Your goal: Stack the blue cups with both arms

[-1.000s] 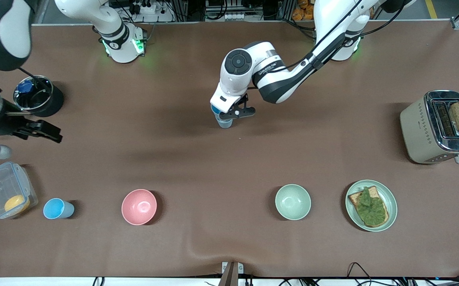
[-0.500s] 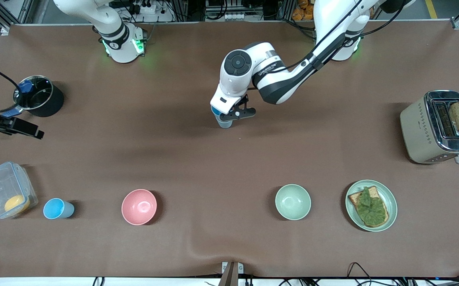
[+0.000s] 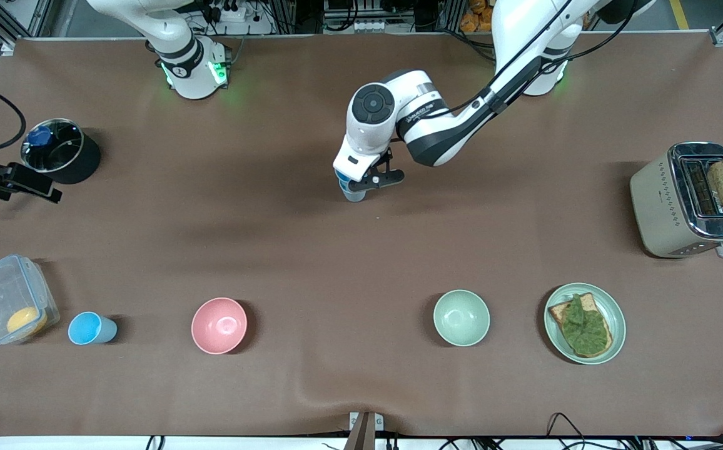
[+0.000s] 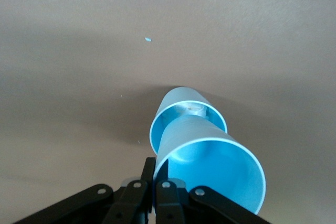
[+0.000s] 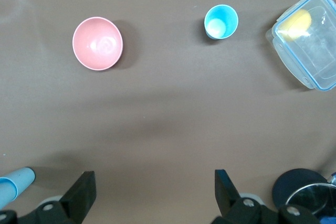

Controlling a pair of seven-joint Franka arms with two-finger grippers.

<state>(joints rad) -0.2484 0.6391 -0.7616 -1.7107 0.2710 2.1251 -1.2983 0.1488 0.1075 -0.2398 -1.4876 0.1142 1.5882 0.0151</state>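
Since a second ago the right arm has swung out toward its own end of the table until only its gripper shows at the edge of the front view, while the left arm has shifted only slightly over the table's middle. There the left gripper pinches a held blue cup by its rim, fingers pressed together on the wall, its base already inside the mouth of the standing blue cup below it on the mat. The upper one leans rather than sitting square, so its long axis is tilted off the lower one's upright axis; in my judgement the coming move depends on straightening that lean before pushing down and letting go. A lone blue cup stands upright, well apart, nearer the front camera at the right arm's end of the table, between the clear lidded box and the pink bowl. The right gripper hangs over the mat beside the black pot, fingers spread wide and holding nothing; it is much the closer hand, with that tumbler lying camera-ward of it.
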